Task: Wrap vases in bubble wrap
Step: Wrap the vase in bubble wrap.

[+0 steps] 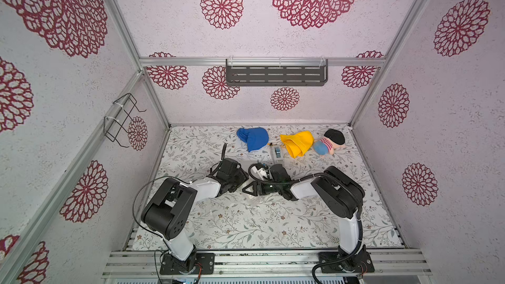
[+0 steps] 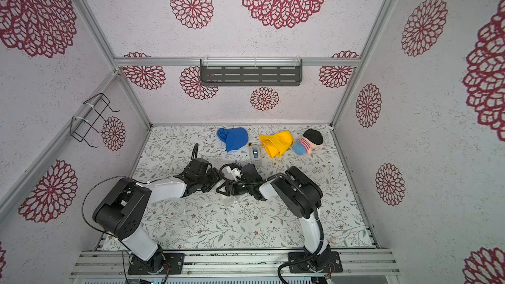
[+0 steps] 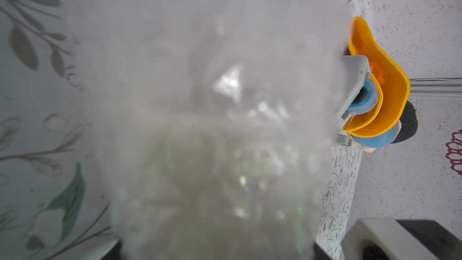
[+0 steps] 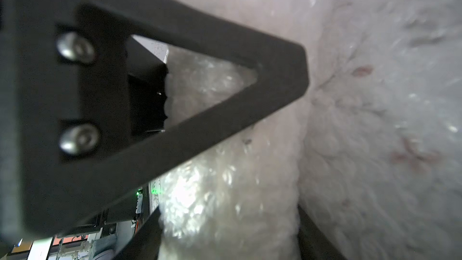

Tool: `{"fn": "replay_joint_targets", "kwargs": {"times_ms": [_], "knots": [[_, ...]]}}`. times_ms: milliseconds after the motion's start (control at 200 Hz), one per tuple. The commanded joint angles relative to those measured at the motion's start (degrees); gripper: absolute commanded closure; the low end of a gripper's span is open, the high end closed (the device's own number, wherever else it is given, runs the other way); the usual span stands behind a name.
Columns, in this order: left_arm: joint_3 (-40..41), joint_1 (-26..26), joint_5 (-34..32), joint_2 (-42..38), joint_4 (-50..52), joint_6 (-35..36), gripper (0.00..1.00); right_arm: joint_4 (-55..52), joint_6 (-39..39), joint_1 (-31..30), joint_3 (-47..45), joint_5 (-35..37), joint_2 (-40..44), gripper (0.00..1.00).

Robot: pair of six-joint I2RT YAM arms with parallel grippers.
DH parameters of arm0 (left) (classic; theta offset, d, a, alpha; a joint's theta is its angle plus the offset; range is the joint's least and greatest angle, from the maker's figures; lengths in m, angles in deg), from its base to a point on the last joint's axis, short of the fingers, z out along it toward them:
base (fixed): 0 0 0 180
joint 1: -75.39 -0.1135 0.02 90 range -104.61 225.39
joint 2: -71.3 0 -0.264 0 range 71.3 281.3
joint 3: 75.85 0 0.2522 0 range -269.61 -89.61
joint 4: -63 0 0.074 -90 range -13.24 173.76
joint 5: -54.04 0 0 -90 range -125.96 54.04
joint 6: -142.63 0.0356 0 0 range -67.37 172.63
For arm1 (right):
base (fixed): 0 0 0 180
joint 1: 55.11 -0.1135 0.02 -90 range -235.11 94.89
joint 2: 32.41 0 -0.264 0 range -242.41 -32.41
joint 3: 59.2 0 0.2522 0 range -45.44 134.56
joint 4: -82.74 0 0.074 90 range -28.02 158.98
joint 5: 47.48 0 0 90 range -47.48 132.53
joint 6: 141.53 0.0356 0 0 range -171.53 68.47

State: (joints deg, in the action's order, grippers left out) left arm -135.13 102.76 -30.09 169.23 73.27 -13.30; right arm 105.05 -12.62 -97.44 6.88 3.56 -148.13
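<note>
**Two grippers meet over bubble wrap at mid-table**

Seen from above in both top views, my left gripper [image 1: 242, 183] and right gripper [image 1: 247, 189] sit tip to tip at the middle of the floral table [image 1: 246, 228]. Crinkled bubble wrap [image 1: 253, 200] shows just beside them, on the side toward my arm bases. Near the back wall lie a blue cloth [image 1: 254, 138], a tape dispenser [image 1: 276, 154], a yellow cloth [image 1: 297, 143] and a plush doll [image 1: 329, 143], all well apart from the work.

Through my left wrist camera, the wrap fills most of the frame as a blurred, shiny curtain close to the lens. That gripper is partly open, most likely stopped by the wrap it is holding.

Through my right wrist camera, a rolled bundle of the wrap lies between my fingers [image 4: 225, 58]. One triangular finger presses against it, so this gripper has a grasp on the wrap. The vase cannot be made out beneath the plastic.
</note>
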Motion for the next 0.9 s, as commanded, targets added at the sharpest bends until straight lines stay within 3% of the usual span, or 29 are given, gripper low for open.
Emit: {"fn": "replay_joint_targets", "kwargs": {"times_ms": [0,255,315,345,550,711,741,776,896], "knots": [[-0.2,1.0,-3.2,3.0,9.9,4.2,0.53,-15.8,-4.5,-0.7,-3.0,5.7,-0.5,0.50],[-2.0,1.7,-5.2,5.0,15.8,7.8,0.67,-24.4,-10.5,-0.6,-3.4,10.8,4.5,0.22],[-2.1,1.8,-5.3,5.3,16.4,8.4,0.69,-28.3,-13.1,-0.4,-3.2,13.9,7.0,0.05],[-2.3,1.8,-5.3,5.3,16.7,8.7,0.70,-30.4,-14.4,-0.4,-3.1,15.6,8.6,0.01],[-2.8,2.1,-5.3,5.9,17.9,10.8,0.75,-39.3,-20.5,0.5,-2.9,31.0,18.9,0.01],[-2.8,2.5,-4.6,5.5,17.5,12.0,0.75,-32.8,-21.6,1.6,-5.3,47.7,24.6,0.01],[-2.9,2.6,-4.5,5.6,17.5,12.2,0.75,-32.4,-20.8,2.6,-4.7,48.0,24.5,0.02],[-3.1,2.7,-4.3,5.6,17.5,12.5,0.75,-33.5,-19.4,4.0,-2.6,46.5,23.5,0.10],[-3.4,3.0,-3.7,5.7,17.3,13.2,0.75,-33.1,-18.2,7.5,3.7,29.3,17.0,0.29]]}}
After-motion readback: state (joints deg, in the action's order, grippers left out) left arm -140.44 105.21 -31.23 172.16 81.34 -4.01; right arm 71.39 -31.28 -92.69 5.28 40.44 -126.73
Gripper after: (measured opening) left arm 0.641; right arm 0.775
